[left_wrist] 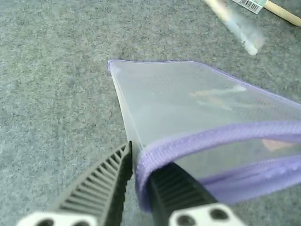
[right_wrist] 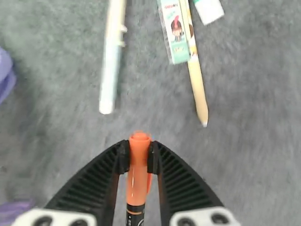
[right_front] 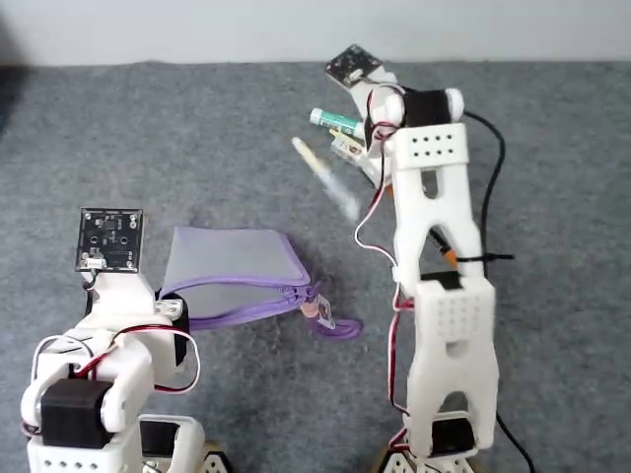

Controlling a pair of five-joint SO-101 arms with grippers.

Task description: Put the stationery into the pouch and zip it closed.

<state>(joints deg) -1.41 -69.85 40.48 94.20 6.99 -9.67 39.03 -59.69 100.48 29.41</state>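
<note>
A lilac see-through pouch lies left of centre, its zipper open, with the pull and strap at its right end. My left gripper is shut on the pouch at the left end of its purple rim; in the high view this gripper sits at the pouch's near-left corner. The right gripper is shut on an orange pen, low over the carpet. Just beyond it lie a white pen, a pencil and a small labelled pack.
The right arm stretches up the right side, covering part of the stationery pile. A green-capped stick and the white pen lie at its far end. The stick's white end rests by the pencil. Grey carpet lies around.
</note>
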